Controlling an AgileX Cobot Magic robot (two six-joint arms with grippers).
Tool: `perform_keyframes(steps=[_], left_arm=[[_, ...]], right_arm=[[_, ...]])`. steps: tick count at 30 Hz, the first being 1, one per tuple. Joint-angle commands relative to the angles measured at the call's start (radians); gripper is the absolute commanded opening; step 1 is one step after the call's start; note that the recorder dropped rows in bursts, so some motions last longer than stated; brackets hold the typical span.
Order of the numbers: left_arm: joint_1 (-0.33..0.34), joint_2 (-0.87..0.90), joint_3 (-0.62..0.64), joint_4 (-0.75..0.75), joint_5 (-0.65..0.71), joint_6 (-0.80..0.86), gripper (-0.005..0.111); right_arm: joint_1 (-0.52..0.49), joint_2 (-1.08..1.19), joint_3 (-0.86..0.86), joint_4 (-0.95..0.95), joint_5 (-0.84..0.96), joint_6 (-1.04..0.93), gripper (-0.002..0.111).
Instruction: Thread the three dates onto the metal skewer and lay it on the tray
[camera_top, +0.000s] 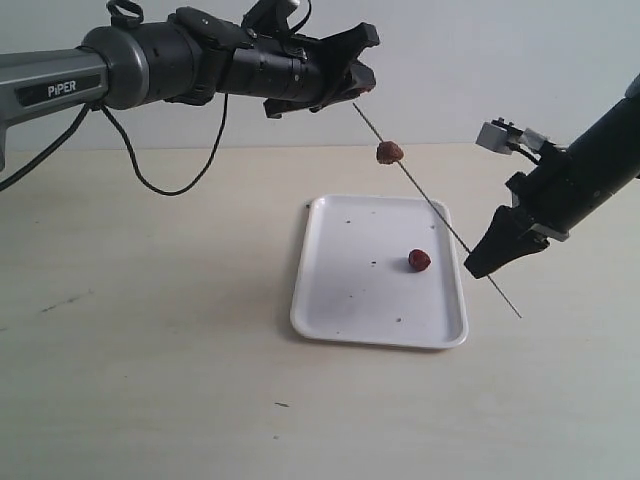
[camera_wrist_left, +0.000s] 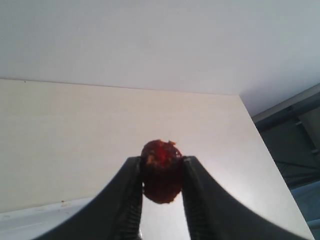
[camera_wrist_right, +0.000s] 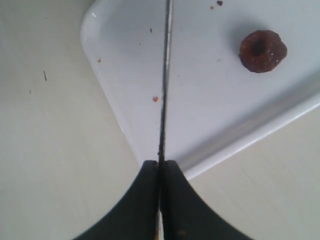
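My left fingers (camera_wrist_left: 125, 200) clamp a date (camera_wrist_left: 161, 177), seemingly soft and light, gently at its middle; my right fingers (camera_wrist_right: 142, 200) pinch the thin, likely slippery skewer (camera_wrist_right: 163, 90) near its lower end.

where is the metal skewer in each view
exterior: metal skewer slants from near the left gripper down through the right gripper, above the tray
left wrist: not in it; only a gripped date
right wrist: thin line from the shut jaws across the tray
shared landmark: loose date on the tray, exterior and right wrist

Counted, kind by kind
Three dates (camera_top: 389, 152) (camera_top: 419, 260) (camera_wrist_left: 161, 177), one skewer (camera_top: 432, 208), one tray (camera_top: 340, 295), one left gripper (camera_wrist_left: 161, 165), one right gripper (camera_wrist_right: 161, 167).
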Motion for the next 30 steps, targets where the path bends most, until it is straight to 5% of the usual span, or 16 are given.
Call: perform_keyframes(steps=[1,30], left_arm=[[0.004,-0.002,-0.005,0.013,0.004,0.011,0.028],[0.004,-0.002,-0.005,-0.025,0.000,0.000,0.028]], right_arm=[[-0.020,-0.005,0.001,-0.001,-0.001,0.020,0.000],[-0.046,-0.014,0.001,0.071,-0.001,0.010,0.000]])
